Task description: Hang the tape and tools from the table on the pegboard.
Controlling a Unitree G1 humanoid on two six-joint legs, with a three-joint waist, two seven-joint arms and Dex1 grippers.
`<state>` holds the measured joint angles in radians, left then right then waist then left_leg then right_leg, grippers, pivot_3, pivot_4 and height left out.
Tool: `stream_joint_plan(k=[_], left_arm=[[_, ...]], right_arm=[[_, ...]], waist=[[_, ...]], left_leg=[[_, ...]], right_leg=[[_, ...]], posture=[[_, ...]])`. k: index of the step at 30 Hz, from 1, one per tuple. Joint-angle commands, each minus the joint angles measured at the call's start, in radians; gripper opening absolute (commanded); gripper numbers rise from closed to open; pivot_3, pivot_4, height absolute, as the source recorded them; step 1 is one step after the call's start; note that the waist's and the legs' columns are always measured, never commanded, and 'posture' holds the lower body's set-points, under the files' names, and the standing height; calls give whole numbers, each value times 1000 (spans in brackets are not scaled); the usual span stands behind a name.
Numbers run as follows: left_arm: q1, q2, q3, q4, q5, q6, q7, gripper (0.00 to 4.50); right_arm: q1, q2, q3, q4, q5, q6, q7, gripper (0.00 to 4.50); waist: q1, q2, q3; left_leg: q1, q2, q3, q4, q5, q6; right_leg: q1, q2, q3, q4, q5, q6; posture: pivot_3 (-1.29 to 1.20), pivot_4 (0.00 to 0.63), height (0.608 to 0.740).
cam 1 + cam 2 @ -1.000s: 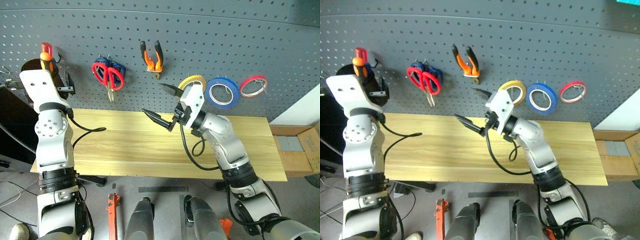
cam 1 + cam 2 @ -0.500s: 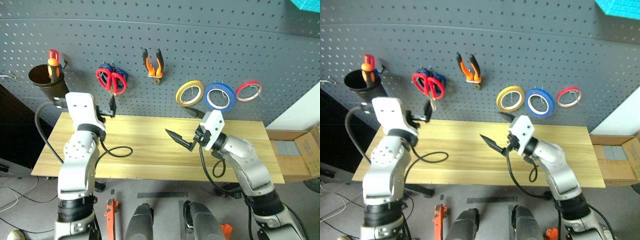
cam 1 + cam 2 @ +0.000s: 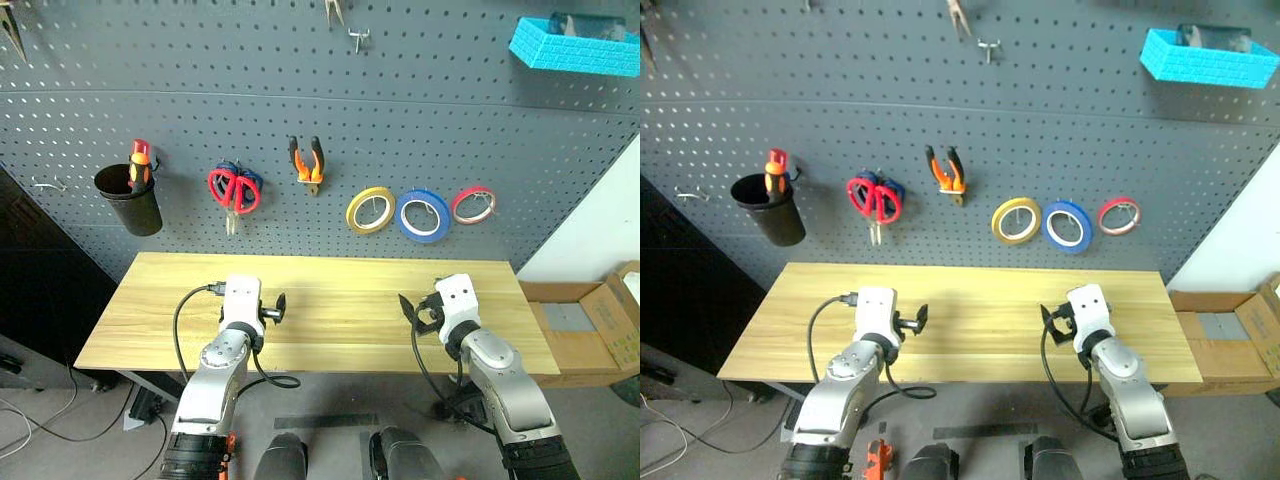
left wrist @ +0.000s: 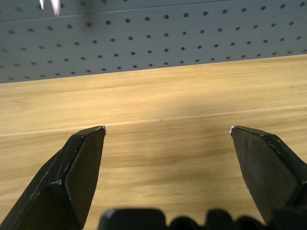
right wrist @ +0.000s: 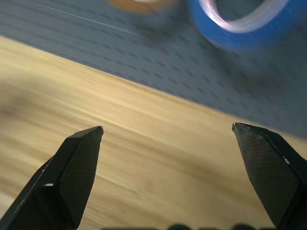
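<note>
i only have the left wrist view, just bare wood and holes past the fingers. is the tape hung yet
Observer: Yes, the blue tape hangs on the pegboard, between a yellow roll and a red-pink roll.
Operator: and the tools
Observer: All up. The pliers hang in the middle, the red scissors to their left over a blue pair, and the screwdriver stands in a black cup.
Operator: what's the right gripper doing
Observer: The right gripper is open and holds nothing, low over the table below the tapes.
</note>
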<state>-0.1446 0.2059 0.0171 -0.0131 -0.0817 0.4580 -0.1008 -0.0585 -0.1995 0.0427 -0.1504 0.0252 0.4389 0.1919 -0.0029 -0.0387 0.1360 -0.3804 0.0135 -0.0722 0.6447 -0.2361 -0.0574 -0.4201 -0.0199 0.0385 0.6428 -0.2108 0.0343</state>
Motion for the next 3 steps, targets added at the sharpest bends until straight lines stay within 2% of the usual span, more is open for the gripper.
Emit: stream_joint_plan(k=[1,3], left_arm=[[-42,9,15,16,-15,-44,-40,4482],[-56,22,8,35,-3,-39,-53,4482]], right_arm=[[-16,33,-56,-11,17,61,-57,4500],[-22,32,-52,-4,4,58,-60,4500]], waist=[[-4,3,-10],[-7,5,-15]], left_leg=[[0,0,0,0,0,0],[0,0,1,-1,0,0]], right_leg=[[0,0,0,0,0,0],[0,0,1,0,0,0]], posture=[[-8,30,740],[-13,27,740]])
